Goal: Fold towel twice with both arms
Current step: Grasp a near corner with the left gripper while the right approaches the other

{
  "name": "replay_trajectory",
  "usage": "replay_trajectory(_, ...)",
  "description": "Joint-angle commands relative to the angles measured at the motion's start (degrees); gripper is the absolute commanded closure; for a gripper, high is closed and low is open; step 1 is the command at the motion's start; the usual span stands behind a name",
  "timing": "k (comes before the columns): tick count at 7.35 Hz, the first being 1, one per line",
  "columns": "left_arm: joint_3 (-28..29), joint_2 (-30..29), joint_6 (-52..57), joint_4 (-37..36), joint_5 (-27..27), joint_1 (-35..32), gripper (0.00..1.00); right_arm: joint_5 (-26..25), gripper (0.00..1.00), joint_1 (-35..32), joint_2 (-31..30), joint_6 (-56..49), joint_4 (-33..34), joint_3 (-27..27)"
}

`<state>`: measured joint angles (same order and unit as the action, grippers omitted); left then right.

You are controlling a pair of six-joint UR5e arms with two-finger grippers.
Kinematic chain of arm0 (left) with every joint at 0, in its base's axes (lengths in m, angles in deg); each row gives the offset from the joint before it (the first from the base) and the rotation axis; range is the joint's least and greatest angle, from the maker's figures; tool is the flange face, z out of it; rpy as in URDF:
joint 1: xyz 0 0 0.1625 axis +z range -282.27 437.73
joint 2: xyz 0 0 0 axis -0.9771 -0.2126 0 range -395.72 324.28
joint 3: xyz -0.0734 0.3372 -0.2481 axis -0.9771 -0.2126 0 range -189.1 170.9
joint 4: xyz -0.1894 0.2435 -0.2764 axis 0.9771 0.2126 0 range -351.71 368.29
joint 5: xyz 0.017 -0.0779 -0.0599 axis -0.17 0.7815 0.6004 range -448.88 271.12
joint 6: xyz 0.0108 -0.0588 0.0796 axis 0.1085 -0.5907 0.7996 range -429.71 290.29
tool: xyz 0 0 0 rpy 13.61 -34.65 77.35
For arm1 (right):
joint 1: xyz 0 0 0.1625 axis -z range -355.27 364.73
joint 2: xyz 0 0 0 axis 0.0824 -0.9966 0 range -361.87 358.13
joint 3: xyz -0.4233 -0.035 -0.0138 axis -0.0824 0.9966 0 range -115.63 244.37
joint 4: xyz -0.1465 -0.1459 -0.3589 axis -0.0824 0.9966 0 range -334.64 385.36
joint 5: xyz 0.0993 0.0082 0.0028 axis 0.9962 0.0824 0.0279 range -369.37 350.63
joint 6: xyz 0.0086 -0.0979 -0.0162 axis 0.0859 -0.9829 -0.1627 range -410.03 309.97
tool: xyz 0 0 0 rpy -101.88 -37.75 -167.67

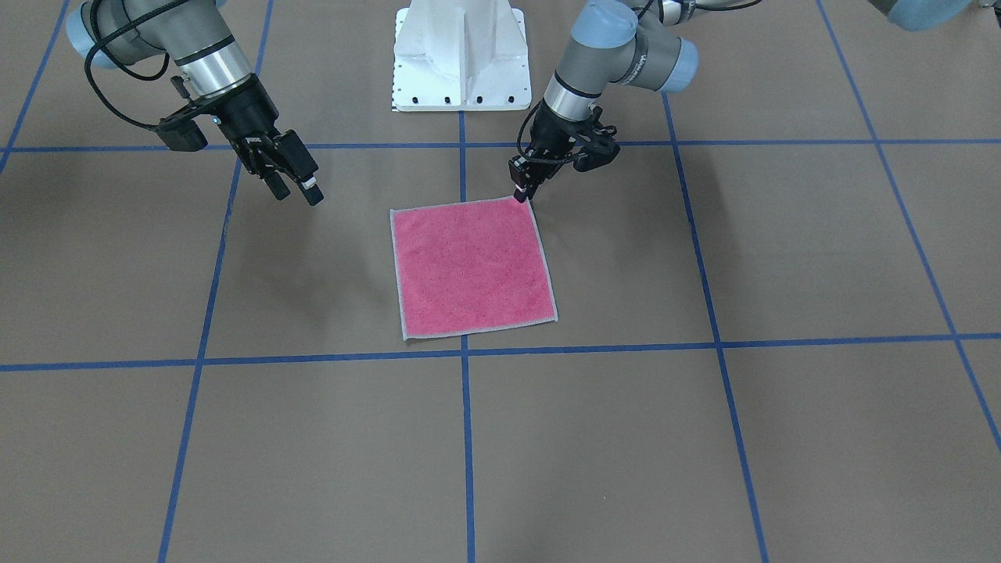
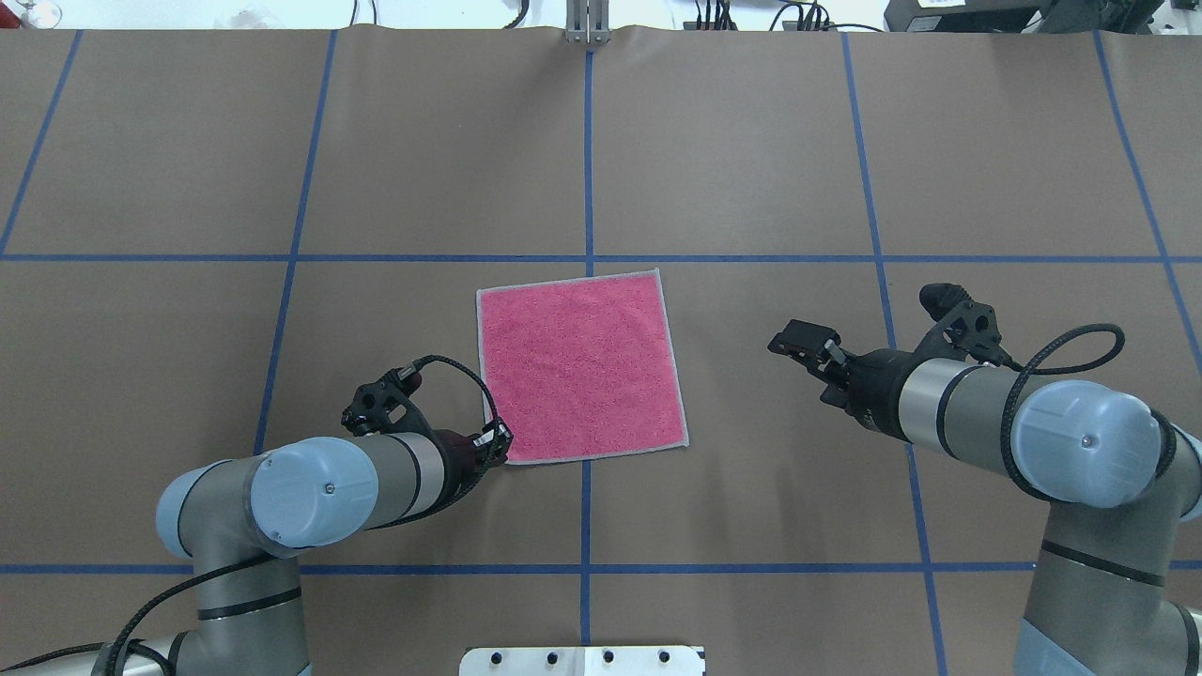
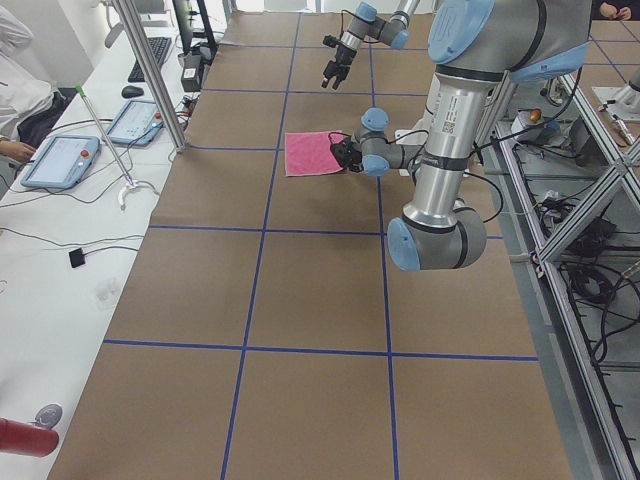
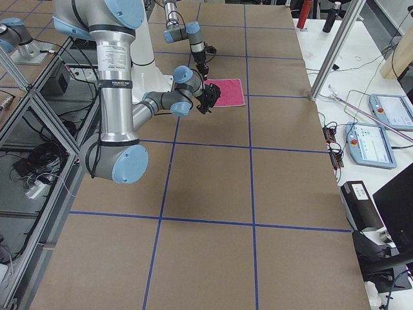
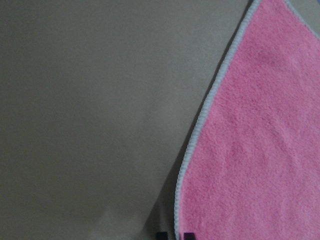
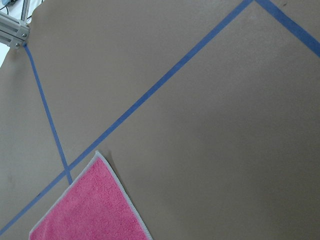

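Pinches with the left gripper (image 1: 522, 195), jaws almost together across the grey edging at the robot-side left corner of the towel (image 1: 469, 266); looks clamped, judging by the shadow under that corner in the left wrist view. Holds the right gripper (image 1: 297, 192) spread apart, aloft, well apart from the towel on its other side. Lies flat otherwise, pink face up, square, skewed slightly against the blue tape (image 1: 466, 438), astride the centre line. Needs, probably, the right gripper brought inward to the matching robot-side corner, nearest to it, before any fold away from the white base (image 1: 461, 62).
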<state>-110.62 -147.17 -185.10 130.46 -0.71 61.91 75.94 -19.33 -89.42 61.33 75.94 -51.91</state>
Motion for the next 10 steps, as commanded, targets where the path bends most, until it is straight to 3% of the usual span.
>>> replay_trajectory(1, 0.01, -0.25, 0.43, 0.0, -0.63, 0.0, 1.0, -0.93, 0.22, 2.16, 2.55, 6.1, 2.57, 1.22)
replay_trajectory(3, -0.07, -0.43, -0.36, 0.09, -1.07, 0.0, 1.0, -2.15, 0.28, 4.79, 10.87, 12.88, 12.56, 3.68)
replay_trajectory(4, -0.07, -0.43, -0.45, 0.17, -1.07, 0.0, 1.0, -4.6, 0.28, 6.72, 13.7, 14.14, 14.18, 5.61)
replay_trajectory(5, -0.07, -0.43, -0.36, 0.26, -1.07, 0.0, 1.0, -7.15, 0.28, 8.66, 14.86, 14.41, 14.11, 7.28)
replay_trajectory(10, -0.25, -0.34, -0.36, 0.35, -1.68, 0.0, 1.0, -8.05, 0.33, 11.05, 17.07, 16.35, 16.83, 11.25)
